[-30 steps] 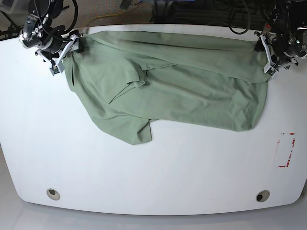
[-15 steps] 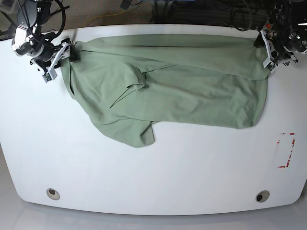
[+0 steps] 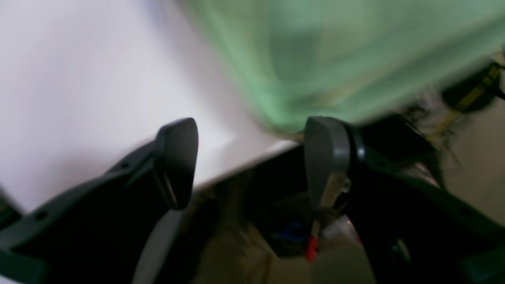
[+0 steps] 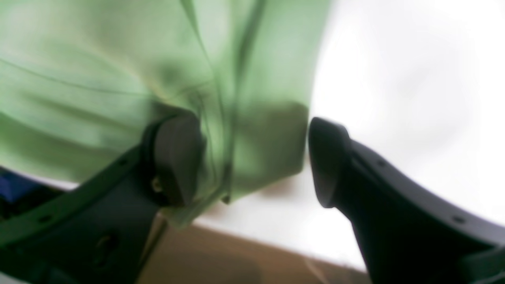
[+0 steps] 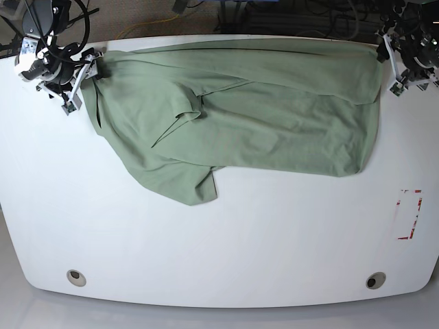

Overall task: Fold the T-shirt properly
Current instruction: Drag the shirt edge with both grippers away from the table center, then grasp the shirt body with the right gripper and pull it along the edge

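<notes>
The pale sage-green T-shirt (image 5: 274,116) lies spread along the far side of the white table (image 5: 219,240), with a sleeve folded over at the left and a lobe hanging toward the front. My right gripper (image 5: 77,81) is at the shirt's far left corner. In the right wrist view the gripper (image 4: 252,157) is open, with the shirt's corner (image 4: 118,59) lying between the jaws. My left gripper (image 5: 396,72) is at the far right corner. In the blurred left wrist view the gripper (image 3: 252,157) is open and empty, with the shirt (image 3: 315,51) just beyond the fingertips.
A red-marked rectangle (image 5: 409,214) is on the table at the right. Two round holes (image 5: 76,277) (image 5: 375,280) sit near the front edge. Cables and dark gear lie behind the far edge (image 5: 274,17). The table edge (image 3: 244,157) runs under my left gripper.
Both grippers have moved outward and toward the far edge. The shirt's far edge has been drawn back and stretched wider with them.
</notes>
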Tool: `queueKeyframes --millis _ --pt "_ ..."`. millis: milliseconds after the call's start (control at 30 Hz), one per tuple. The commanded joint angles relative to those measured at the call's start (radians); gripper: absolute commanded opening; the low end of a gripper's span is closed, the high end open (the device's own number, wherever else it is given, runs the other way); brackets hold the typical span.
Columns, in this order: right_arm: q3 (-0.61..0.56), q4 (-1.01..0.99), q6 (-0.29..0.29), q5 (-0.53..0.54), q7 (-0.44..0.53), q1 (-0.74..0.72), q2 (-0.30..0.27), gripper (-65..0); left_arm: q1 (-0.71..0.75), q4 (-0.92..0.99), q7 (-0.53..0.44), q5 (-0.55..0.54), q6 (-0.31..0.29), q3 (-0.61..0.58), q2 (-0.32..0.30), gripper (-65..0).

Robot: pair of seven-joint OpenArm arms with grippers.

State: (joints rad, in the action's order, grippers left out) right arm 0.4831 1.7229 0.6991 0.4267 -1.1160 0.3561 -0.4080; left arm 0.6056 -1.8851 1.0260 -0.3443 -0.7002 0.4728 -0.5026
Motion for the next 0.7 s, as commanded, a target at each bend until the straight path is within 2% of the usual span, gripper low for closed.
queueKeyframes --millis 0,167,267,367,467,667 --pt "0.012 0.114 -0.001 0.019 -0.017 -0.006 0.016 -25.0 -0.016 -0.038 0.027 -0.002 0.002 0.027 -0.017 -26.5" --pt "0.044 0.260 -0.001 0.022 -0.092 -0.012 0.076 -24.9 -0.028 -0.058 0.029 -0.002 0.002 0.028 -0.017 -26.5" --pt "0.042 0.276 -0.001 0.096 -0.132 -0.036 0.096 -24.9 -0.040 -0.069 0.029 -0.002 0.002 0.025 -0.012 -26.5" --pt "0.042 0.272 -0.001 0.151 -0.164 -0.062 0.130 -24.9 -0.098 -0.069 0.029 0.006 0.002 0.016 0.052 -26.5" --pt "0.035 0.272 -0.001 0.156 -0.177 -0.079 0.176 -24.9 -0.149 -0.067 0.029 0.007 0.002 0.007 0.107 -26.5" --pt "-0.096 0.254 -0.001 0.153 -0.174 -0.127 0.235 -24.9 -0.197 -0.063 0.029 0.009 0.002 -0.082 0.172 -26.5"
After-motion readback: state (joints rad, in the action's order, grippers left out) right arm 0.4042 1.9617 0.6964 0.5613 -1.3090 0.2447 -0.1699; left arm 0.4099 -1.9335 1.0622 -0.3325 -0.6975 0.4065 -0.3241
